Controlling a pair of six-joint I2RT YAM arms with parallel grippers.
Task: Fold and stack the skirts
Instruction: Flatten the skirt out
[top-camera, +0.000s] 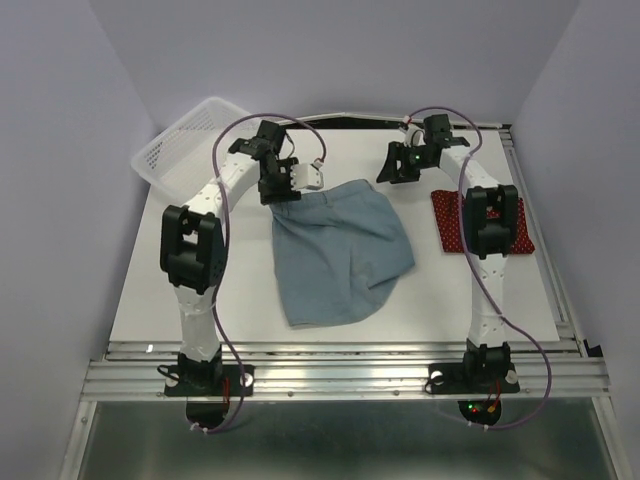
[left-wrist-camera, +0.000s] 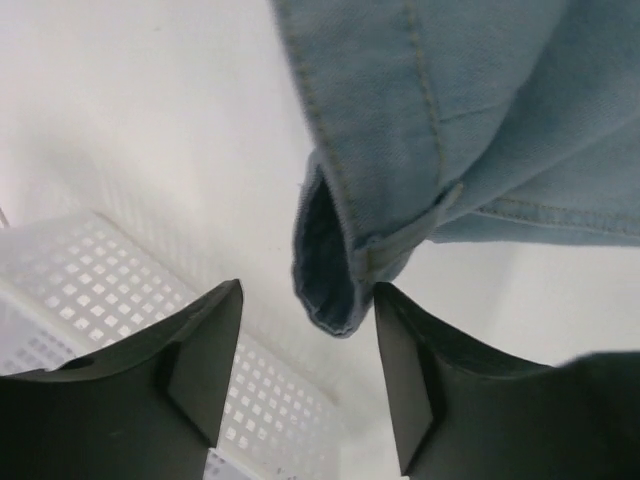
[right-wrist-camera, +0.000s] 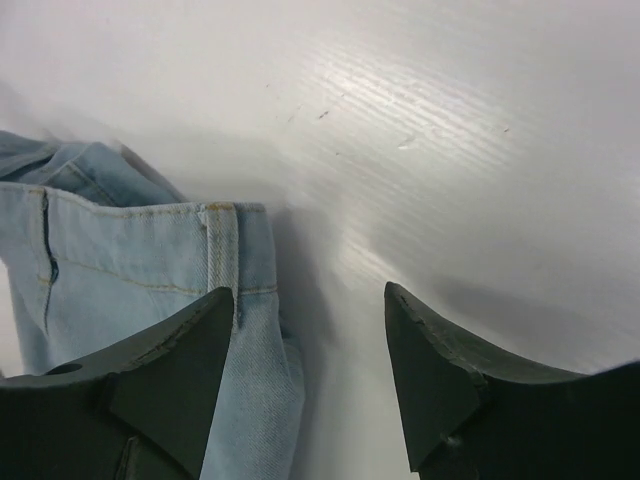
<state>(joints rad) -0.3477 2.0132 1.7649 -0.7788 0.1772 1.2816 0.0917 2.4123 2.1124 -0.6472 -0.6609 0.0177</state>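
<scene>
The light blue denim skirt (top-camera: 335, 255) lies spread on the middle of the table. My left gripper (top-camera: 287, 190) is open at its far left corner; in the left wrist view the waistband corner (left-wrist-camera: 335, 270) hangs just beyond the open fingers (left-wrist-camera: 205, 350), not gripped. My right gripper (top-camera: 393, 170) is open above the skirt's far right corner; in the right wrist view the denim edge (right-wrist-camera: 240, 330) lies by the left finger (right-wrist-camera: 170, 380), bare table between the fingers. The dark red dotted skirt (top-camera: 452, 222) lies folded at the right, partly hidden by the right arm.
A white plastic mesh basket (top-camera: 190, 140) stands tilted at the far left corner, also in the left wrist view (left-wrist-camera: 90, 290). The table's metal rail (top-camera: 340, 365) runs along the near edge. Side walls close in left and right.
</scene>
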